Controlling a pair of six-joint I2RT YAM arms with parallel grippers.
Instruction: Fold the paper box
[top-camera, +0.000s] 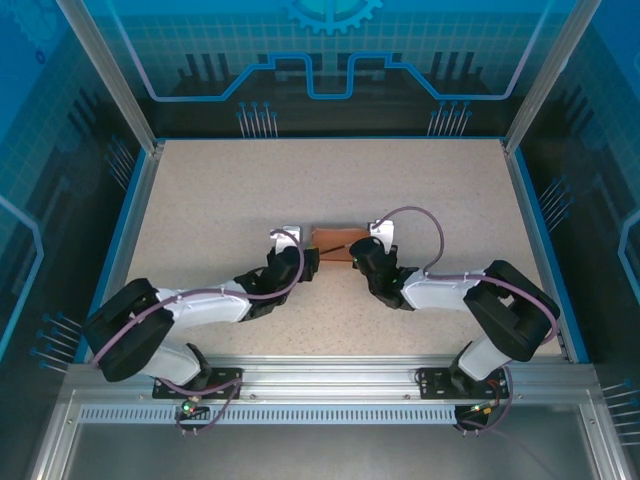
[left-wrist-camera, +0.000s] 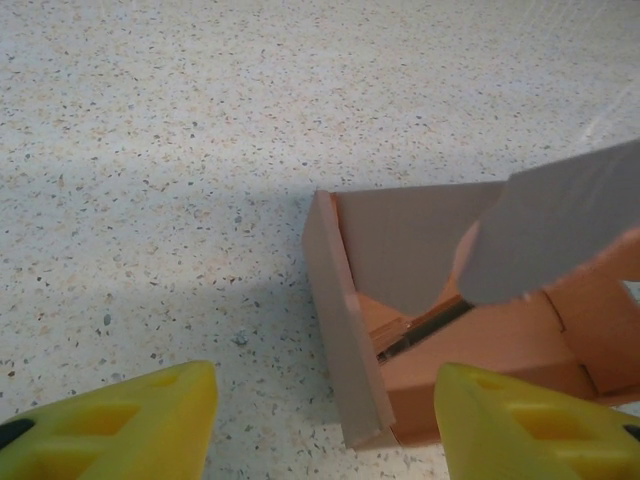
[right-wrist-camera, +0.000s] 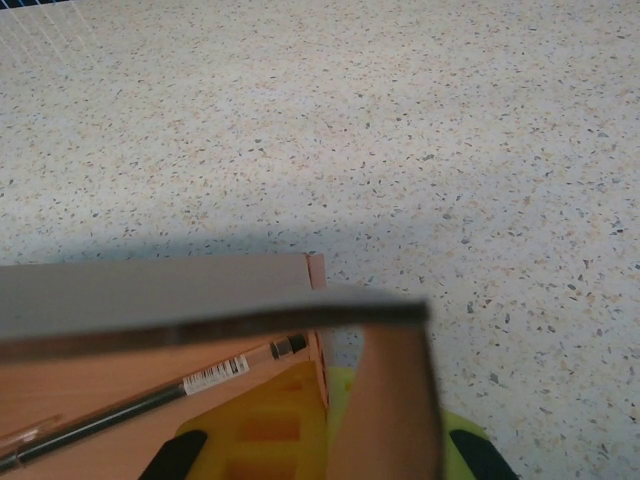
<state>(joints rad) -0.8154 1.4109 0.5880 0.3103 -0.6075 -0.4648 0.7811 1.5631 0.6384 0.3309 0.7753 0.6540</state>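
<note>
Salmon-pink thin-card paper box (top-camera: 335, 241) is sitting mid-frame in the top view on the speckled matte tabletop (top-camera: 220, 190), right gripper (right-wrist-camera: 385, 440) pinching its raised flap, left gripper (left-wrist-camera: 325, 385) hanging spread by its near corner; card is looking light, springy, crease-prone, so it is wanting grips at flap edges.

Left wrist view: yellow left fingers (left-wrist-camera: 120, 425) cut by bottom edge, only tips in frame. Right edge cuts salmon-pink card paper box (left-wrist-camera: 345, 330). Blurred grey card flap (left-wrist-camera: 565, 230) near lens covers most of dark pen (left-wrist-camera: 425, 328) inside. Right wrist view: flap blurred, masks box interior; pen's far end cut by left edge; yellow right fingers (right-wrist-camera: 265, 435) partly behind pink card strip (right-wrist-camera: 400, 400). Top view: both box ends under wrists; I can't read fingers there.
</note>
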